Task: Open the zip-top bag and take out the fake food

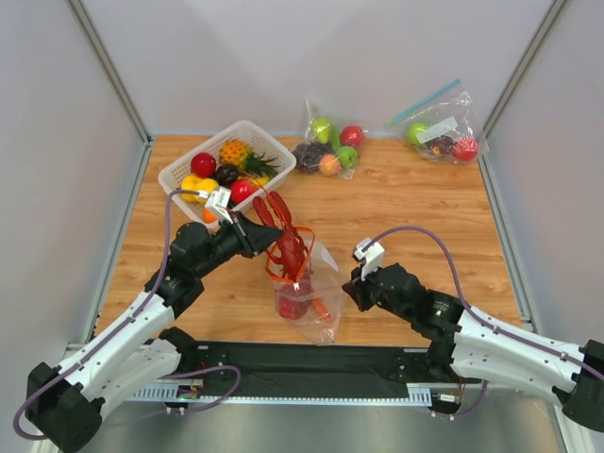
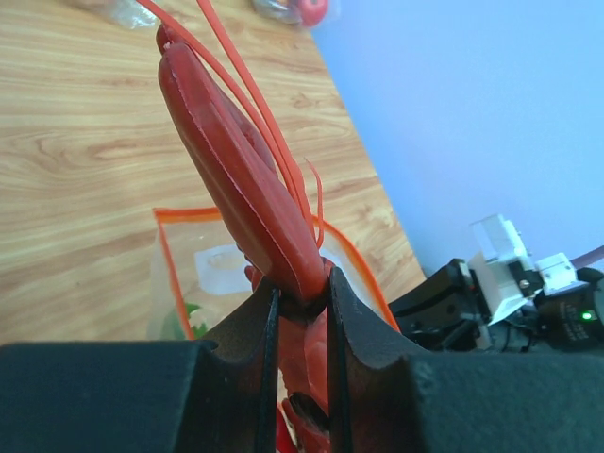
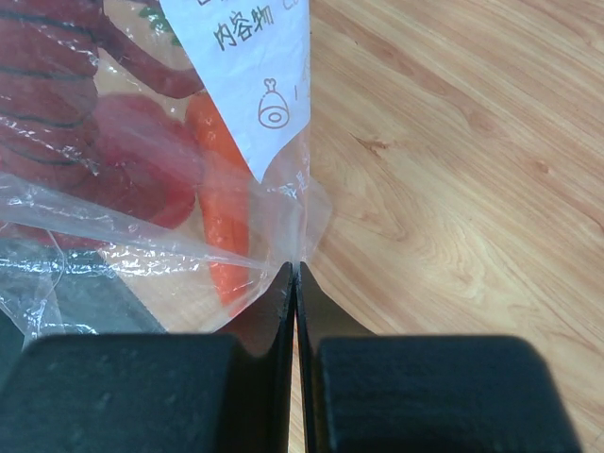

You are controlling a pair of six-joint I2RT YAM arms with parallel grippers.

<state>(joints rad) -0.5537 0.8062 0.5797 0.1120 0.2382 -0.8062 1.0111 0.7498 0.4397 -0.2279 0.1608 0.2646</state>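
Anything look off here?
Only the lobster: it juts partly out of the zip-top bag, tilted, clamped in the left gripper, while the right gripper pinches the bag's edge. Nothing looks spilled or torn.

A: What is sitting far left on the wooden table?
B: A white basket is holding a pineapple and round fruits.
A: And along the back?
B: A clear fruit bag and a blue-zipped bag are lying apart.

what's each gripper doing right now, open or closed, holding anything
left gripper: closed on the lobster
right gripper: closed on the zip-top bag edge
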